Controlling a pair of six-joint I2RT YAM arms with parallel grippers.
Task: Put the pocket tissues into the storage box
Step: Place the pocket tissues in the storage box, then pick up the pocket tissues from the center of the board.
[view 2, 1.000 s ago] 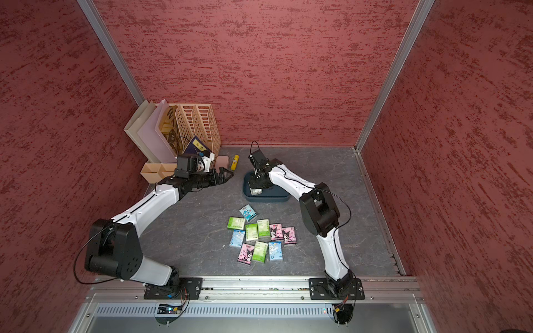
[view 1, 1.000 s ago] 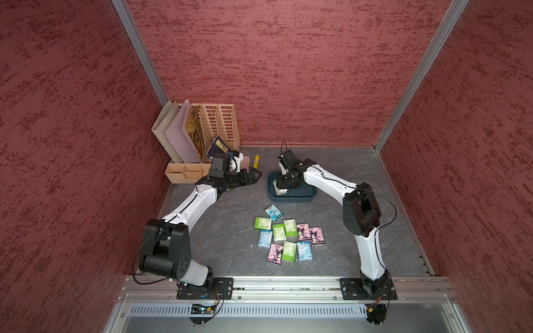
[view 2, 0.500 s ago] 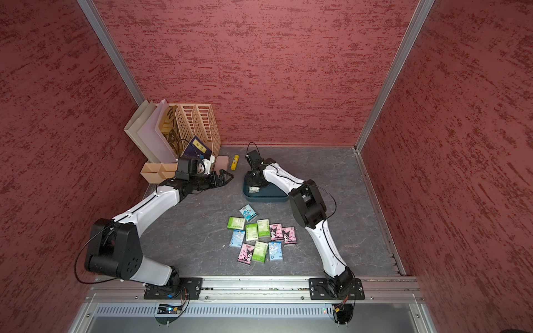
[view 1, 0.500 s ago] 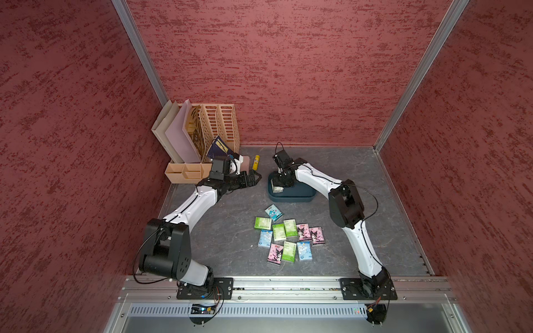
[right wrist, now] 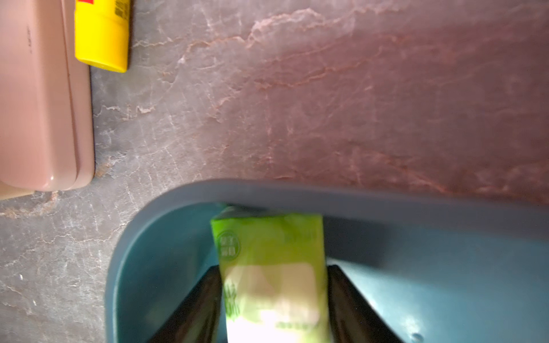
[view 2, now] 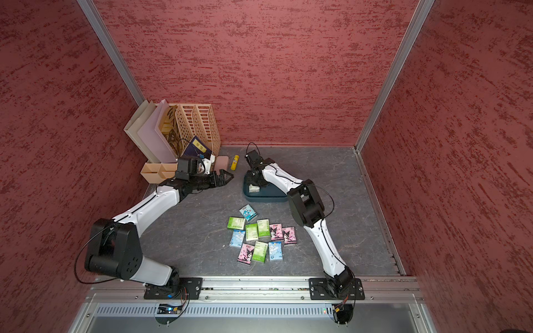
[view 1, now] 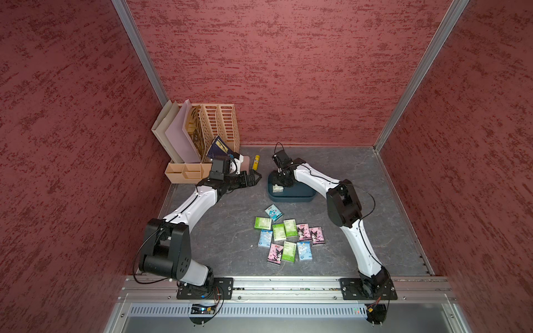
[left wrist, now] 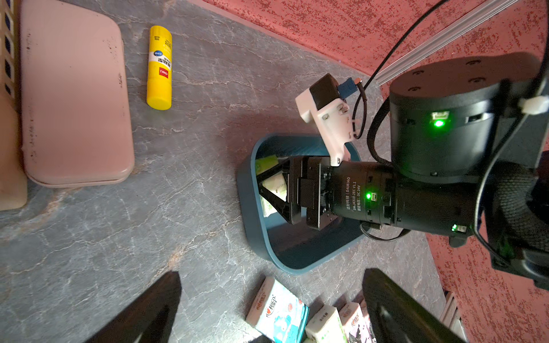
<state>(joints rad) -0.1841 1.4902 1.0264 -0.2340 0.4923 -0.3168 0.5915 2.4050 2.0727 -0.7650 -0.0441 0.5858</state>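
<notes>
Sitting inside the storage box (right wrist: pixel 416 205), close to its wall, the green pack (right wrist: pixel 267 237) of pocket tissues is flanked by the right gripper (right wrist: pixel 273 268) fingers; blur hides whether they pinch it or merely stand beside it. The box is near the tabletop (view 1: pixel 230 245) back edge. Ten loose packs (view 1: pixel 279 232) lie flat mid-tabletop. Beside the box the left gripper (left wrist: pixel 271 274) hovers, spread wide, empty, near the pink case (left wrist: pixel 74 104).

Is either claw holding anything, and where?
Left gripper empty. Right gripper: fingers flank long sides of a green pack in the storage box; grip unclear.
</notes>
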